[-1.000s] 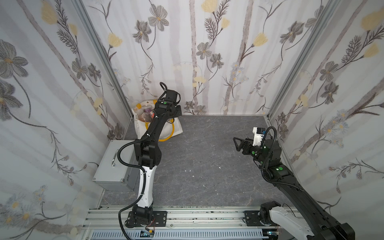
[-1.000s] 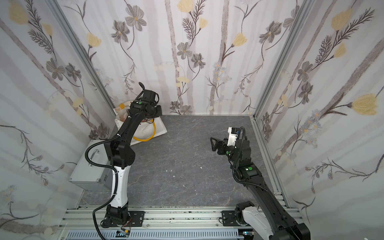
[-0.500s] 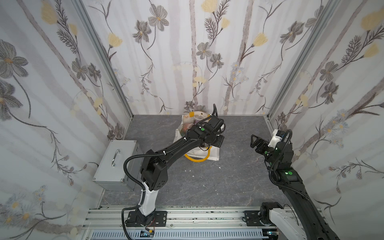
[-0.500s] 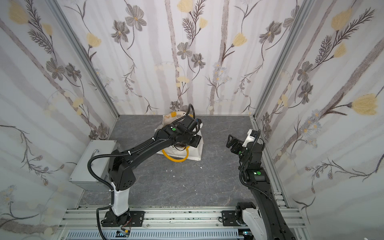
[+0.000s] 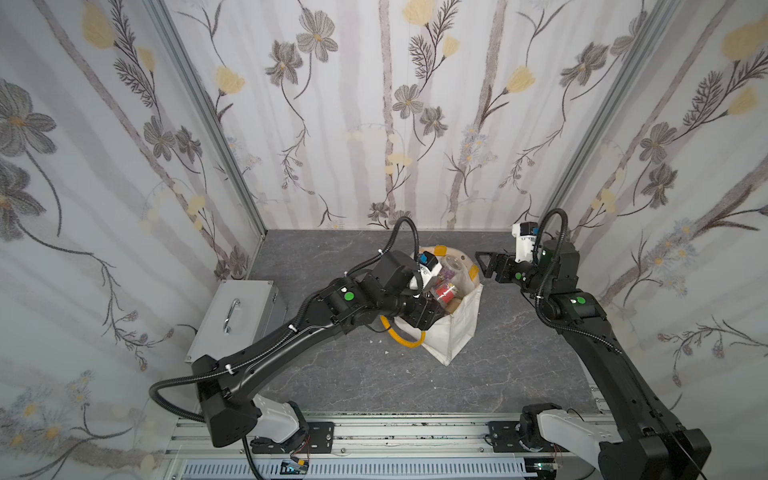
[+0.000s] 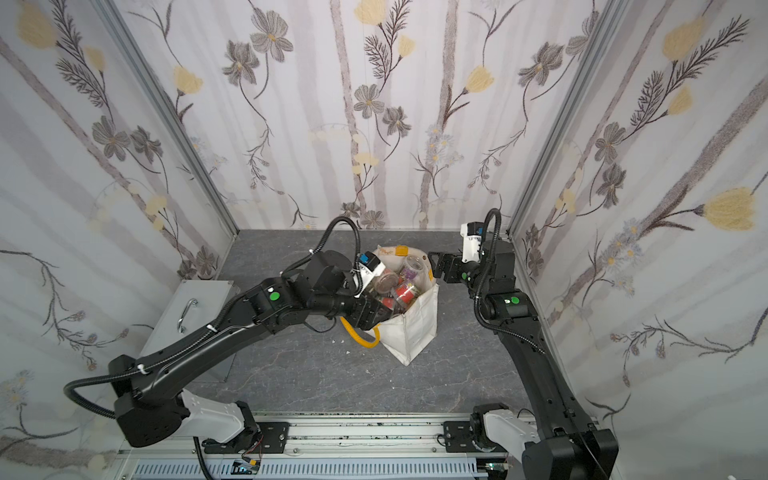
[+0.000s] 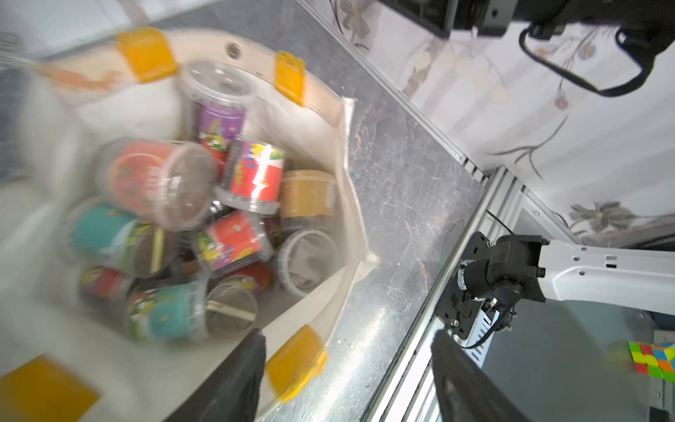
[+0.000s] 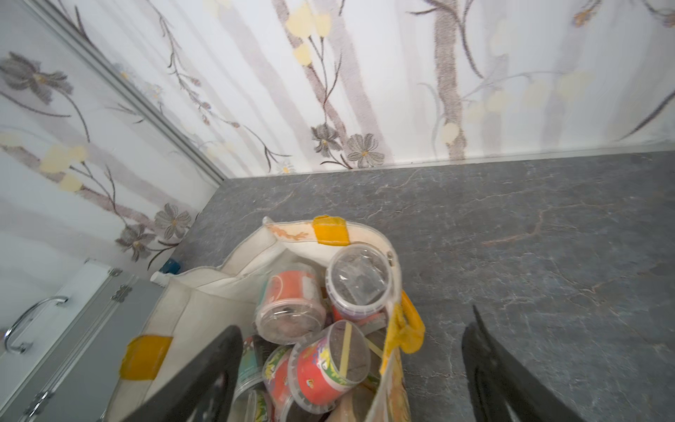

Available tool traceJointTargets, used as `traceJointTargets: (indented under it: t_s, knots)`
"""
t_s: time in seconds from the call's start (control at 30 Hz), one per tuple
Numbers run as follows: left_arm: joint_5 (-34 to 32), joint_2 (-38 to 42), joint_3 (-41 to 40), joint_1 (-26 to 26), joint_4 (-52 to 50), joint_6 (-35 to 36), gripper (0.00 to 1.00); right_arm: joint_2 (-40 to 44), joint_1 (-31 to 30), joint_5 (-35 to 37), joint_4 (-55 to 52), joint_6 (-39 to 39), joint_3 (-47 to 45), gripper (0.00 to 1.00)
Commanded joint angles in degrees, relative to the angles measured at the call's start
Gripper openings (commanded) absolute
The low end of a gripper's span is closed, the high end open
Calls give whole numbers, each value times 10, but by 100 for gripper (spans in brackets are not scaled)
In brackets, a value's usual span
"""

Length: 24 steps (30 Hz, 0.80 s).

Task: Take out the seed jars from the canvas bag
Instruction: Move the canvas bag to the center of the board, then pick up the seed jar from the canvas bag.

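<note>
While the canvas bag (image 5: 453, 328) sits on the desk (image 5: 353, 374) packed with seed jars (image 7: 160, 179), left tool (image 7: 347, 334) and right tool (image 8: 354, 318) both gape wide at its rim, probably gripping nothing.

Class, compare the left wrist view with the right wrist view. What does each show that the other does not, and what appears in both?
Only the left wrist view shows a colourful puzzle cube lying beyond the rail, and the right arm's base mounted on that rail. Only the right wrist view shows the grey metal box with its curved handle, standing beside the bag. Both show the open canvas bag with yellow tabs at its rim, the seed jars piled inside it, and the grey table.
</note>
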<state>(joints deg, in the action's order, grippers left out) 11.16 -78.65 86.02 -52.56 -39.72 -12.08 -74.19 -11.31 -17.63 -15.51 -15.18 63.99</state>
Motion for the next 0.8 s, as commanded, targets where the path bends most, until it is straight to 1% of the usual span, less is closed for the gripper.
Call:
traceJointTargets:
  t_s: [0.0,0.1,0.13,0.17,0.2,0.23,0.27,0.3,0.4,0.43,0.53,0.6,0.77]
  knots:
    - [-37,51,-20,56,-42,-50,81,-43,-27,42,-72,48,56,88]
    - [-37,100,-72,125,-51,-74,85,-91,-48,39,-134,59,118,83]
    - [-35,112,-83,140,-52,-73,86,-105,-59,53,-156,50,137,82]
    - [-33,123,-93,154,-55,-71,88,-119,-76,92,-177,11,153,82]
    - [-30,132,-102,165,-57,-69,90,-131,-95,125,-197,-47,168,81]
    - [-26,138,-110,172,-57,-68,93,-140,-110,136,-212,-97,175,81]
    - [-20,141,-118,179,-55,-67,98,-147,-127,147,-224,-153,181,82]
    - [-13,142,-124,183,-51,-68,100,-152,-143,150,-230,-207,183,82]
    - [6,132,-136,188,-32,-81,100,-162,-161,166,-217,-340,179,81]
    - [11,129,-140,188,-23,-84,100,-165,-164,176,-207,-365,177,84]
    - [27,122,-158,188,15,-93,100,-194,-166,210,-175,-412,175,86]
    - [34,115,-165,189,35,-93,100,-213,-166,250,-176,-429,181,90]
    - [12,95,-187,189,67,-125,100,-268,-169,282,-170,-448,203,91]
